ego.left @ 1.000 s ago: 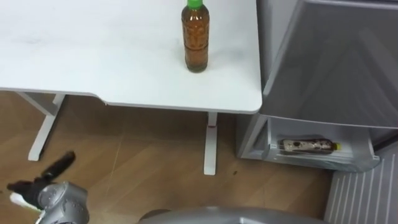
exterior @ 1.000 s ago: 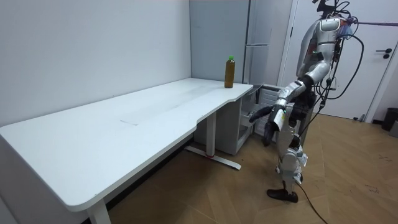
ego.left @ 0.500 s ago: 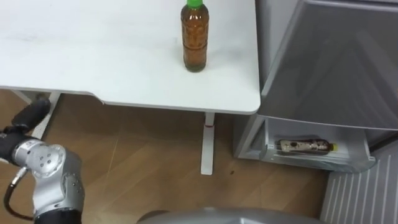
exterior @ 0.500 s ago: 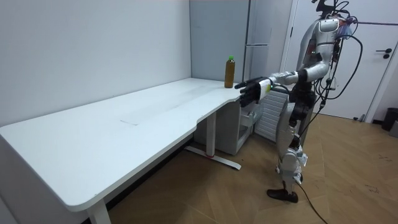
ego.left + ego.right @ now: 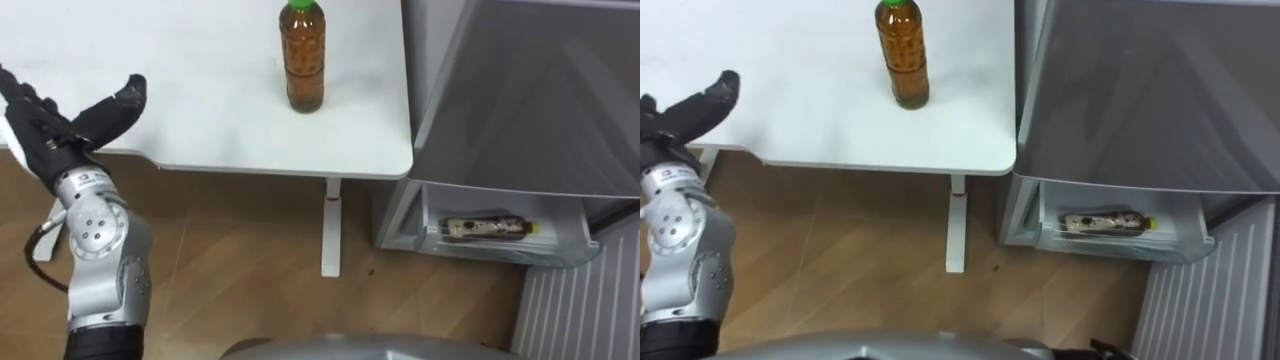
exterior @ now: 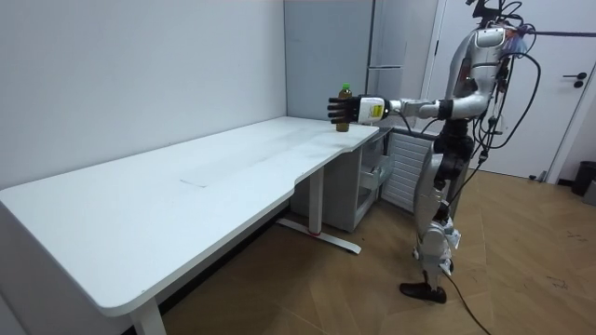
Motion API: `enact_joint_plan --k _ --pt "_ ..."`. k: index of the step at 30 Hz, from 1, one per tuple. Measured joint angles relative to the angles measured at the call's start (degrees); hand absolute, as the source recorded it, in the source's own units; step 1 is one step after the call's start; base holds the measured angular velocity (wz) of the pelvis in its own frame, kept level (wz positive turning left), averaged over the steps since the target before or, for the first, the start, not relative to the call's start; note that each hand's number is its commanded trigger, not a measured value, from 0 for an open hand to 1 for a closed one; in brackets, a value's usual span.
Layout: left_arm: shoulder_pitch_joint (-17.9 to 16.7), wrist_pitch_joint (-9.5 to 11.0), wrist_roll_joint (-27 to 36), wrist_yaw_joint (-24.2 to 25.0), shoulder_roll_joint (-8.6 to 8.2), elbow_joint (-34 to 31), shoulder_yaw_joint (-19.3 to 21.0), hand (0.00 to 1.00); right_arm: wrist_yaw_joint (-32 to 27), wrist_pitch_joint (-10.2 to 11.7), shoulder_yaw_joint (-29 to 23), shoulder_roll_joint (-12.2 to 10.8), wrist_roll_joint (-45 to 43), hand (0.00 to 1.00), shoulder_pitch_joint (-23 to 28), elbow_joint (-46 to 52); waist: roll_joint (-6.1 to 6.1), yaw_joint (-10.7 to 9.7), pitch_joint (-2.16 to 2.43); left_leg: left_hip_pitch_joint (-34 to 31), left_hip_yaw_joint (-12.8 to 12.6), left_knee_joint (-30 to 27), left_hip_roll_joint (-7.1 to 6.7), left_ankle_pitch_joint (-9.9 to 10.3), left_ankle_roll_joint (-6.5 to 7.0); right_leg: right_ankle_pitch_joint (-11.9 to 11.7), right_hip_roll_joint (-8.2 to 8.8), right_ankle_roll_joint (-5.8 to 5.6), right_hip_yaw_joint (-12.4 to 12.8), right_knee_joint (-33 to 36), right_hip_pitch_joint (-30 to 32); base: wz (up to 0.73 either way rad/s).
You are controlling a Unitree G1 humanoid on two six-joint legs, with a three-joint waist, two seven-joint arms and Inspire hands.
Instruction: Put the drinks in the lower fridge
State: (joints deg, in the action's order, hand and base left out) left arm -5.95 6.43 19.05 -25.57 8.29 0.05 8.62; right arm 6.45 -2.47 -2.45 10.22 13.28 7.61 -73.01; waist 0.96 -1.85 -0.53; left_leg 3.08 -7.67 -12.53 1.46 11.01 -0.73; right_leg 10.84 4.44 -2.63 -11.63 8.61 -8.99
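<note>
Bottle (image 5: pixel 303 55) of amber drink, green cap up, stands upright on the white bench (image 5: pixel 200 100) near its right edge, close beside the grey fridge (image 5: pixel 540 90). It looks set there as a staging spot, within one arm's sweep of where it must go. Nothing touches it.

A second bottle (image 5: pixel 486 228) lies on its side in the open lower fridge compartment (image 5: pixel 500 253), below the bench's level. I judge half of the job done, and lying flat is probably how that low shelf takes a bottle.

The left hand (image 5: pixel 60 125) hovers above the bench's front edge, well apart from the standing bottle and to its left. Its fingers are straight and its thumb is splayed wide, holding nothing. That wide gap suits closing around the bottle's body from the side, so this reads as the reach before the grasp.

In the room view the robot stands upright between bench corner and fridge, its left arm stretched level over the bench.
</note>
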Motion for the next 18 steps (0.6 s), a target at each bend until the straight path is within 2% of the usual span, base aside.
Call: enact_joint_plan --k 9,18 --pt "2.47 -0.32 -1.18 8.72 0.04 0.03 -0.08 0.00 -0.19 0.57 -1.19 0.07 -0.23 0.00 -0.27 -0.27 -0.61 -1.03 -0.08 0.51 -0.49 0.39 0.03 0.00 0.00 -0.01 -0.12 0.01 0.82 0.02 0.03 -0.03" --pt "3.37 -3.37 -1.22 16.14 0.09 0.02 -0.22 0.00 0.61 0.48 -1.78 0.14 -0.64 0.00 -0.99 -0.53 -0.79 -2.55 -0.10 0.74 -0.90 0.75 0.09 -0.01 -0.01 -0.01 -0.18 0.01 1.46 0.01 0.28 -0.02"
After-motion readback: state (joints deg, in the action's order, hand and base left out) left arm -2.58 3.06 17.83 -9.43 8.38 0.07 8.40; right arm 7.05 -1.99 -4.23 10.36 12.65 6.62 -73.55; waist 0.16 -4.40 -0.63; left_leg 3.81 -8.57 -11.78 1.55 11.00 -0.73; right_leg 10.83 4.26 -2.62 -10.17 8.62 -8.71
